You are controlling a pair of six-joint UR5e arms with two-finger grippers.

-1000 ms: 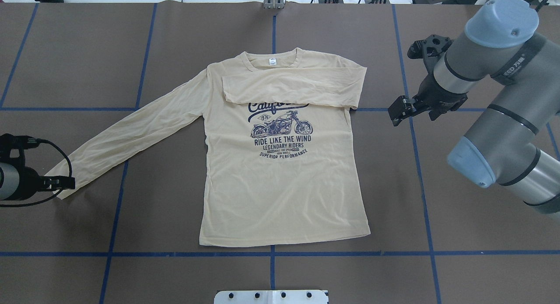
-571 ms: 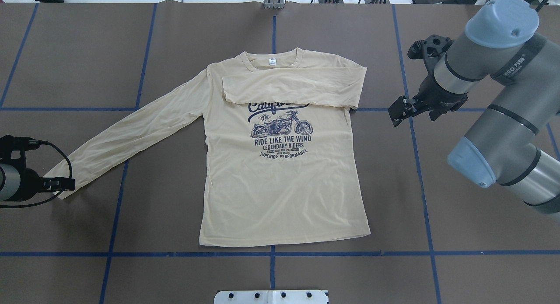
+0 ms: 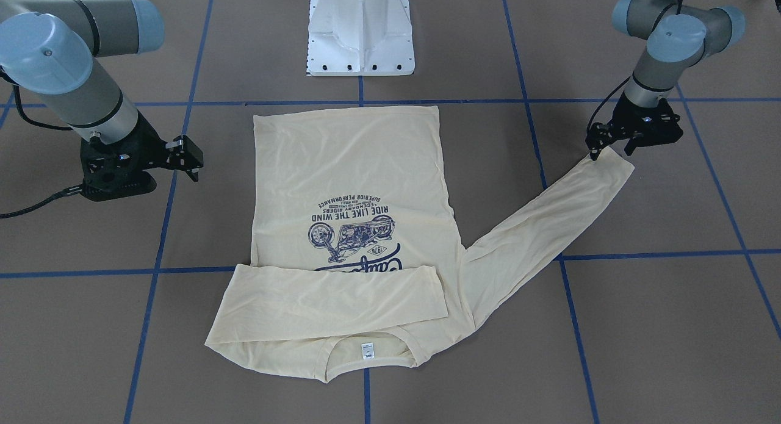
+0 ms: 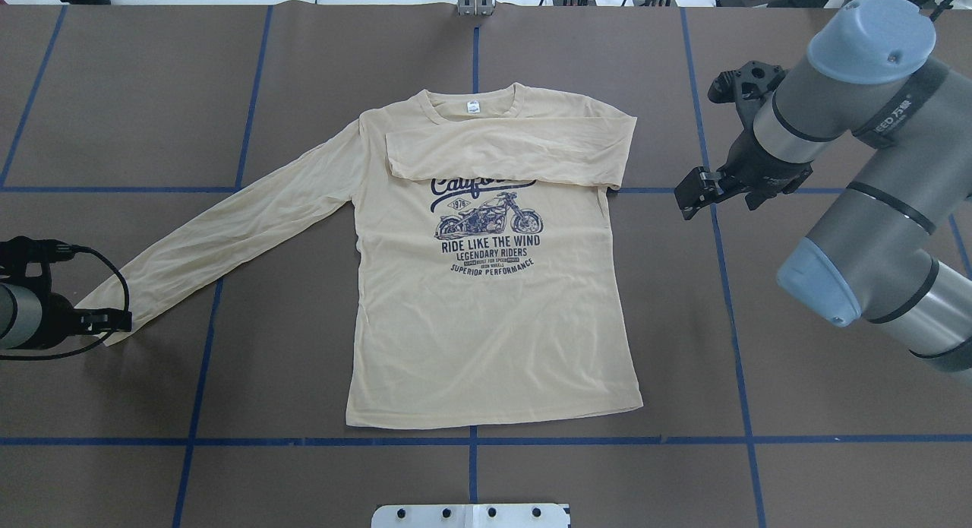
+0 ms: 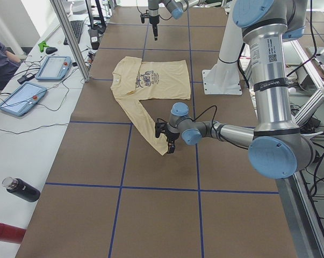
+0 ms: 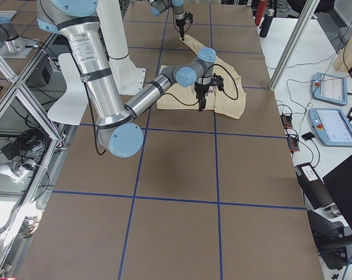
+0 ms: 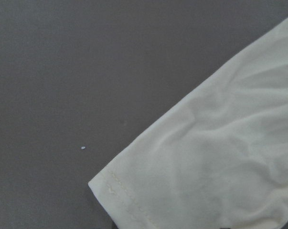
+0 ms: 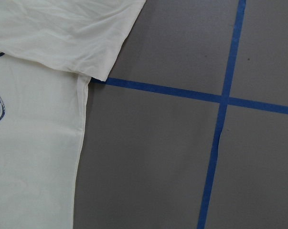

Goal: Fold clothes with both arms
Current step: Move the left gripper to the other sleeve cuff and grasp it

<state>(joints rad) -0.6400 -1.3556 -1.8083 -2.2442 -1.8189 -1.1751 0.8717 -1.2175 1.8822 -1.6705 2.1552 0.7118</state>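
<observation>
One shirt (image 4: 486,285) flat on table (image 4: 797,437), print up, right sleeve folded across chest. Left sleeve cuff (image 4: 106,315) stretched out left, under left pincer (image 4: 114,320); grip undeterminable. Right pincer (image 4: 695,194) open, well apart from shirt's right edge.

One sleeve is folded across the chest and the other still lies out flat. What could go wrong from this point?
The left gripper sits at the very cuff edge of the outstretched sleeve; such a thin bite could slip when lifted. Dragging that sleeve might also shift the T-shirt and disturb the folded sleeve. The right gripper hovers beside the shirt, holding nothing down.
</observation>
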